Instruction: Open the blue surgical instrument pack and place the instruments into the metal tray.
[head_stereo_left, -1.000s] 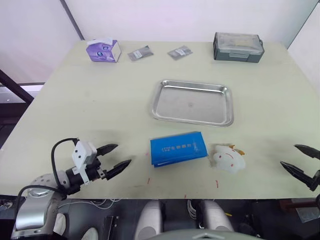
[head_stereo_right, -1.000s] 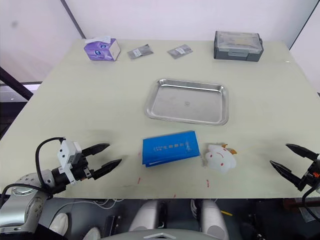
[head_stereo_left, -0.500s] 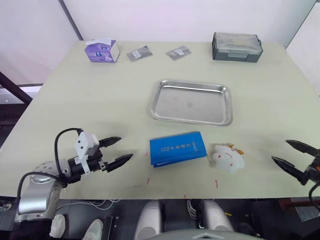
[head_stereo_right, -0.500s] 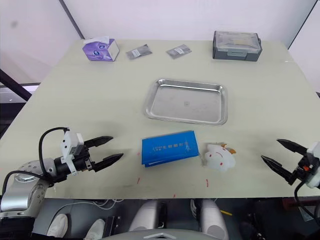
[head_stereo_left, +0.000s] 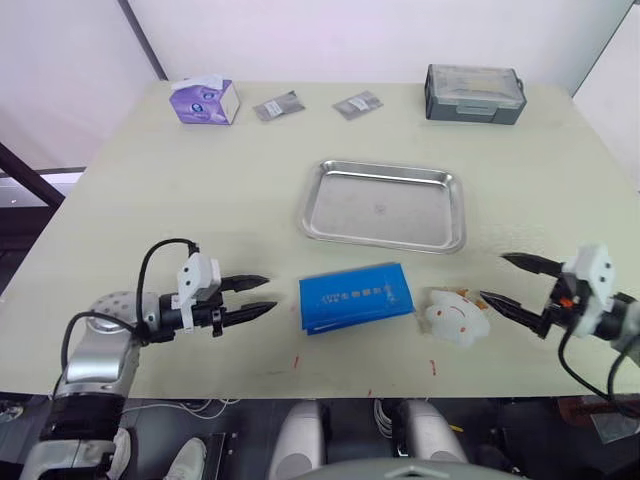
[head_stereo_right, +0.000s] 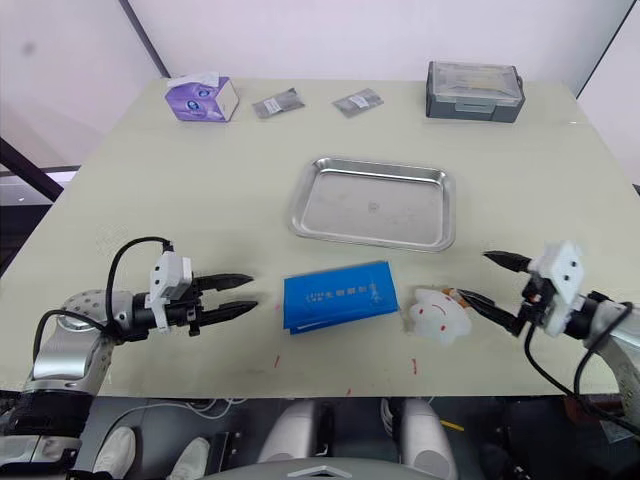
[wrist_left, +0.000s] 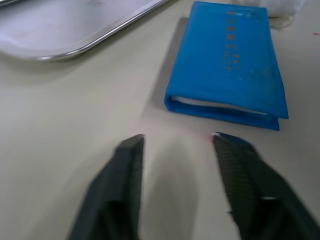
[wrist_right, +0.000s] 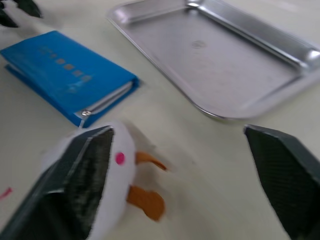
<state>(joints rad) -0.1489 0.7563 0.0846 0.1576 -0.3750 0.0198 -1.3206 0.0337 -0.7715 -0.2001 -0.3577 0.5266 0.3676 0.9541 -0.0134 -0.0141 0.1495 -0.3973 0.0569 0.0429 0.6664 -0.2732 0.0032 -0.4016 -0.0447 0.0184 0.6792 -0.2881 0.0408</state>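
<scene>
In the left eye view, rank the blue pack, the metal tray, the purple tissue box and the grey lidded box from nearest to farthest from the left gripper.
Measured from the left gripper:
1. blue surgical instrument pack, just ahead of its fingertips, near the table's front edge.
2. metal tray, mid-table, beyond the pack.
3. purple tissue box, far left corner.
4. grey lidded box, far right corner.

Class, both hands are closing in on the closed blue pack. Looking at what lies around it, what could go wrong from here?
1. The white toy lies right beside the blue pack, and the open right hand is next to it; it may be knocked or grabbed instead.
2. The open left hand comes in low at the pack's edge and could push the pack rather than open it.
</scene>
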